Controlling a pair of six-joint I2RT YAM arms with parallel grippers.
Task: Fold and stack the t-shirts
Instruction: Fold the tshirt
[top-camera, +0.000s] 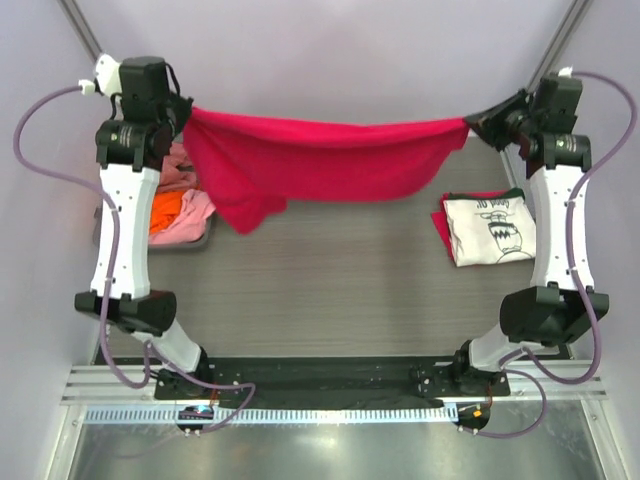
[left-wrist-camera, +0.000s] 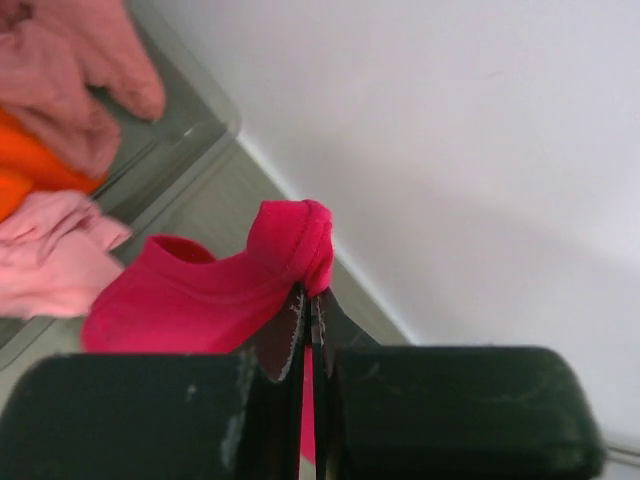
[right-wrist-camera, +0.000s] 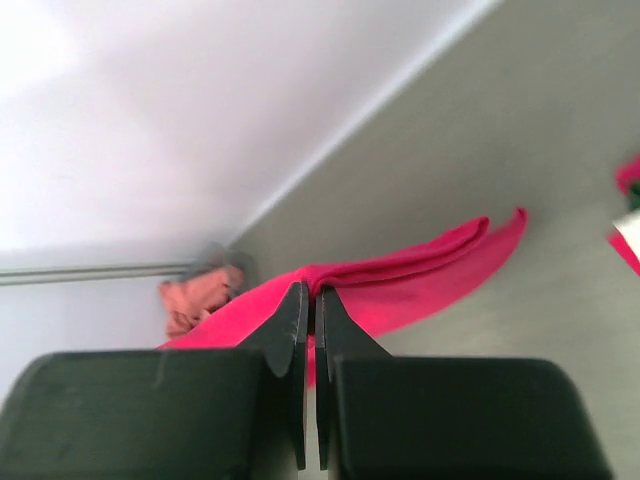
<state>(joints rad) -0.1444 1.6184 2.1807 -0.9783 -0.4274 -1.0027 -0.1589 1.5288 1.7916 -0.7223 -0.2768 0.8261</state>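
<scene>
The left tool (top-camera: 188, 112) and the right tool (top-camera: 470, 124) are each pinched tight on one end of the crimson t-shirt (top-camera: 320, 160), which hangs spread in the air over the far part of the desk (top-camera: 330, 300). Its long axis runs from 9 to 3 o'clock between them, neither arm nearer. The folded cream t-shirt (top-camera: 490, 228) lies toward 4 o'clock, so bare desk for laying it down is probably at 6 o'clock.

The table (top-camera: 330, 270) is grey, with a fine wood grain. On its left side, toward the far edge, stands a clear grey bin (top-camera: 188, 244). On the right side lies a folded pile: a cream t-shirt (top-camera: 490, 228) with dark print on top, and a red t-shirt (top-camera: 441, 226) showing under its left edge.
</scene>
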